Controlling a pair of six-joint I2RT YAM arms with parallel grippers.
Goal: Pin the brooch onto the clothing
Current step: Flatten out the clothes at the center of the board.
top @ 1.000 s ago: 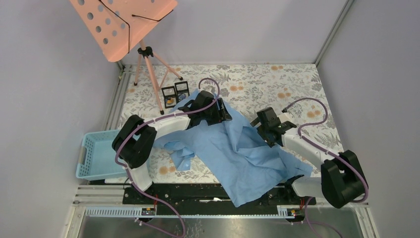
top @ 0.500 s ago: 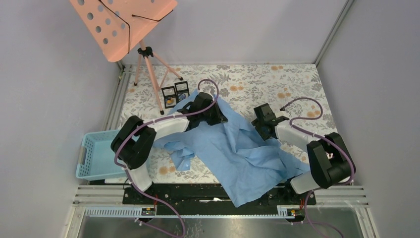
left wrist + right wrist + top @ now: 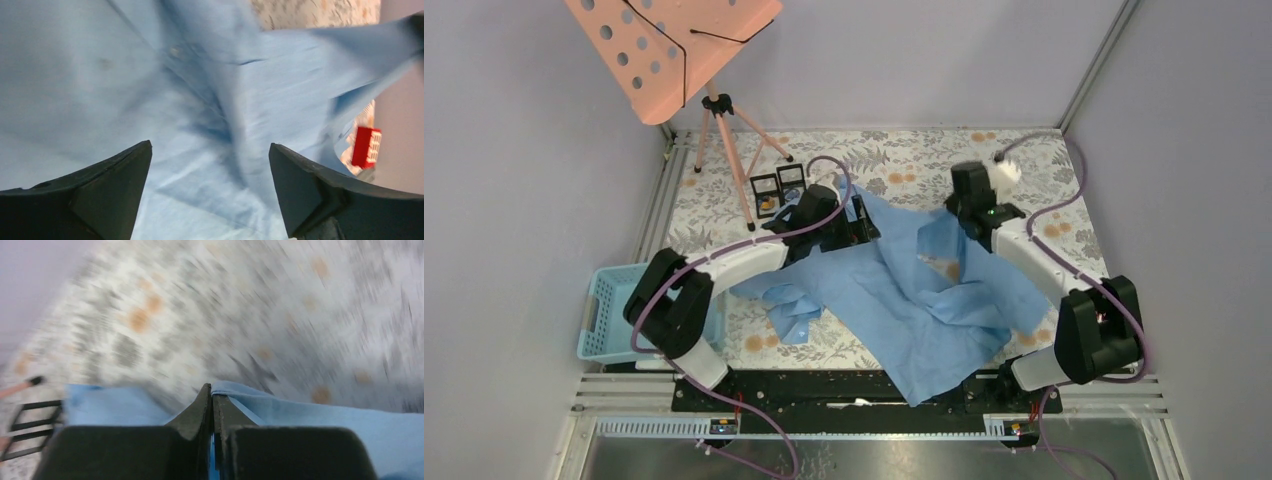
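Right tool (image 3: 212, 389) pinches the far edge of the shirt (image 3: 904, 320), likely to pull it flat for pinning; left tool (image 3: 210, 145) hangs spread just above it.

Top view: pink perforated music-stand desk (image 3: 664, 40) cut off by the upper edge. Contents of the two small black square trays (image 3: 777, 188) too small to identify. Light blue plastic basket (image 3: 612, 315): right side hidden behind the left arm. Left wrist view: light blue woven button-up shirt (image 3: 150, 75) soft, weave unreadable. Left gripper (image 3: 210, 147) fingers cut off by the bottom edge. Red blocky object (image 3: 366, 146) at right too blurred to name. Right wrist view: floral-patterned worktop (image 3: 250, 315) smeared. Shirt edge vanishes between the pressed-together fingers of the right gripper (image 3: 212, 390).
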